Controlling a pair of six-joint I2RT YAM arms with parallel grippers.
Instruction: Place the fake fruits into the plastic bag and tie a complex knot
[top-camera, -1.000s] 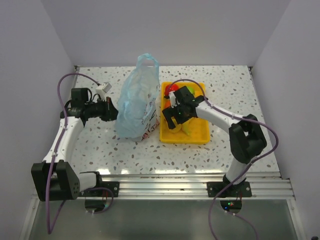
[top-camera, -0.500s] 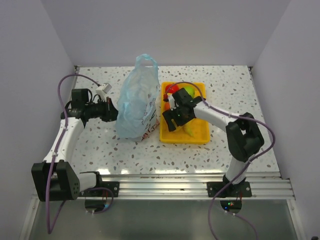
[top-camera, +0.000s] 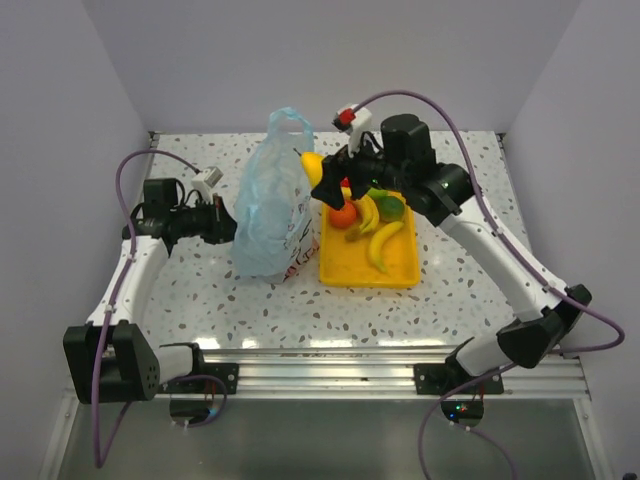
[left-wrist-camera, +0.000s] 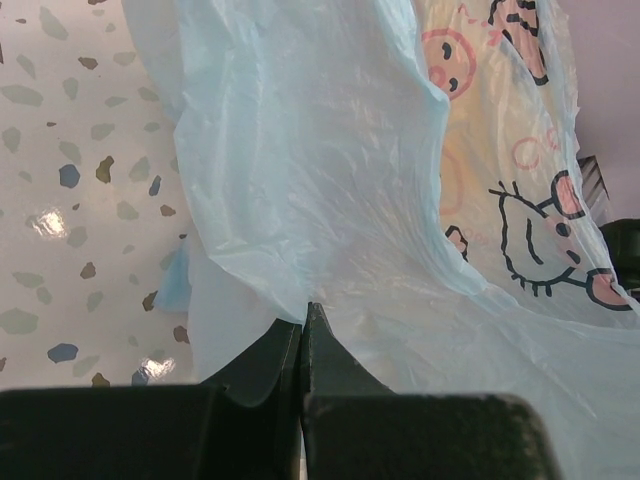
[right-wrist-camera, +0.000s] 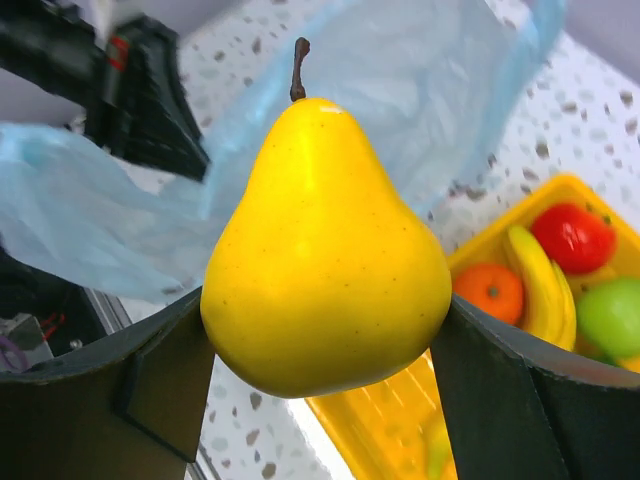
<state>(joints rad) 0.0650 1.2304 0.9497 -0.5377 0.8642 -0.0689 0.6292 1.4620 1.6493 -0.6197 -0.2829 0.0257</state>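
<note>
The light-blue plastic bag (top-camera: 265, 215) stands upright left of the yellow tray (top-camera: 398, 272). My left gripper (top-camera: 228, 228) is shut on the bag's left side; in the left wrist view the film (left-wrist-camera: 330, 200) comes right up to the closed tips of that gripper (left-wrist-camera: 303, 320). My right gripper (top-camera: 318, 178) hangs by the bag's upper right edge, shut on a yellow pear (top-camera: 312, 165). Seen from the right wrist, the pear (right-wrist-camera: 325, 250) fills the gap of the gripper (right-wrist-camera: 325, 330), stem up. An orange (top-camera: 343, 216), bananas (top-camera: 385, 240) and a green fruit (top-camera: 390, 207) lie in the tray.
Grey walls close in the speckled table on three sides. In the right wrist view the bag (right-wrist-camera: 400, 90) spreads behind the pear, with the left arm (right-wrist-camera: 140, 90) dark beyond it. A red apple (right-wrist-camera: 572, 238) lies in the tray (right-wrist-camera: 380, 420).
My right arm has risen from the tray with the yellow pear and swung up and left to the bag's top edge. The left gripper and the bag have stayed put.
</note>
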